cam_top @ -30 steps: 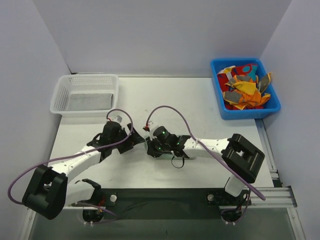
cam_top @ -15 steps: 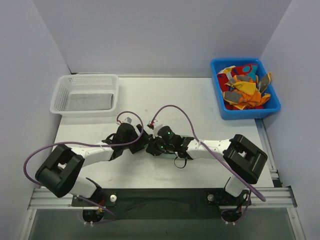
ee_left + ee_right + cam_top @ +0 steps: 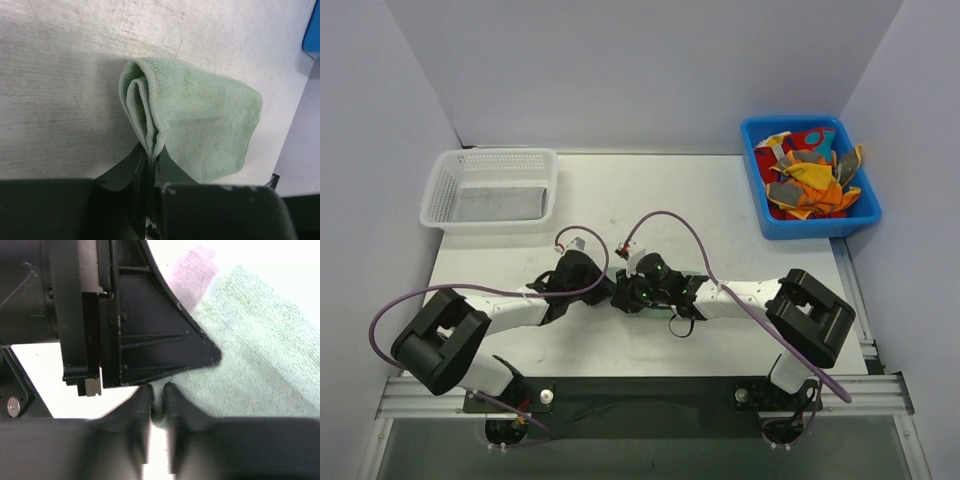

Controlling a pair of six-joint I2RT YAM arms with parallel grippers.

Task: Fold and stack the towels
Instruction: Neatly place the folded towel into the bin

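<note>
A pale green towel [image 3: 200, 115], folded over on itself, lies on the white table in the middle. My left gripper [image 3: 151, 150] is shut on its bunched folded edge. My right gripper [image 3: 157, 392] is starting to open at an edge of the same green towel [image 3: 250, 370], with the left gripper's black finger [image 3: 150, 340] right in front of it. In the top view both grippers meet at the table's centre, left gripper [image 3: 607, 290] against right gripper [image 3: 624, 295], and the arms hide most of the towel. More towels [image 3: 808, 178], orange, red and grey, are heaped in the blue bin.
The blue bin [image 3: 767, 227] stands at the back right by the table's edge. A white mesh basket [image 3: 440, 195] at the back left holds a flat grey towel [image 3: 500, 203]. Purple cables loop above both wrists.
My left arm swung in to the right until its gripper met the right one, and its jaws went from open to shut on the green towel. The right gripper began to open, barely moving.
</note>
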